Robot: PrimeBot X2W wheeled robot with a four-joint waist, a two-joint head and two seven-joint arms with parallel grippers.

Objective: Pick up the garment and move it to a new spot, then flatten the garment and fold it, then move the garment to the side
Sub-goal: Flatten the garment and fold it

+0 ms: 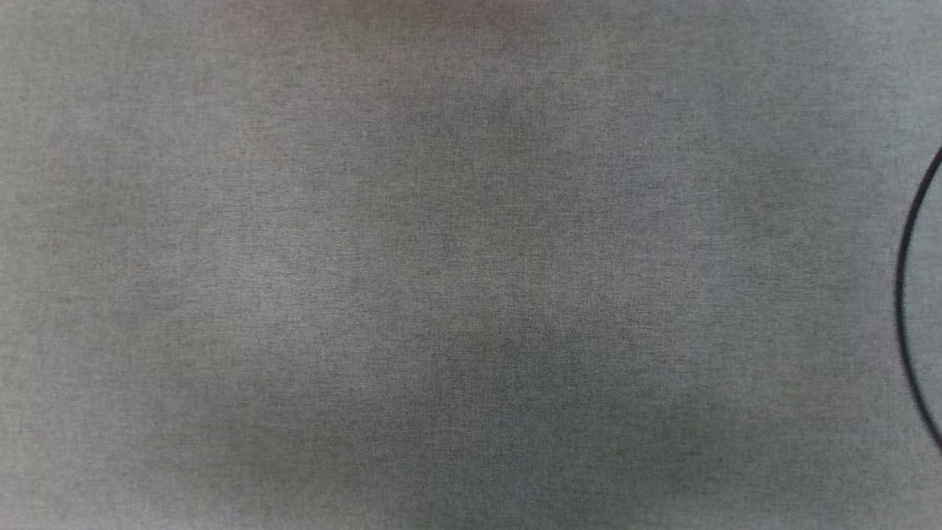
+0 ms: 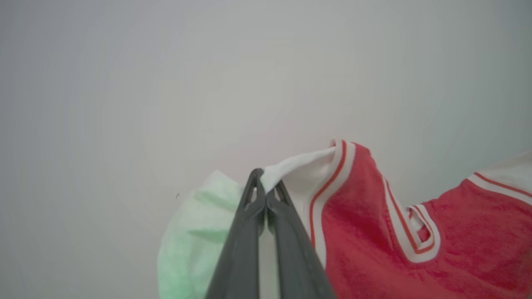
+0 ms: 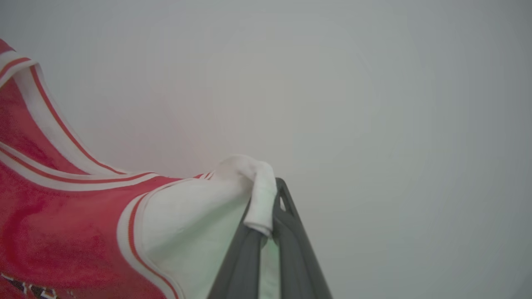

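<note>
In your head view the dark curved line [image 1: 911,294] runs off the right edge, so you cannot tell what it belongs to. In the left wrist view the garment [image 2: 374,232] is cut by the bottom and right edges, and you cannot tell whether the pale green patch [image 2: 195,236] beside the left gripper [image 2: 266,180] is part of it. In the right wrist view the lettering [image 3: 31,290] is cropped to a sliver too small to read, and a white fold [image 3: 261,195] covers one fingertip of the right gripper [image 3: 272,197].

Nothing legible: just a sliver of dark lettering [image 3: 31,290] on the jersey [image 3: 62,224], cut off, unreadable.
</note>
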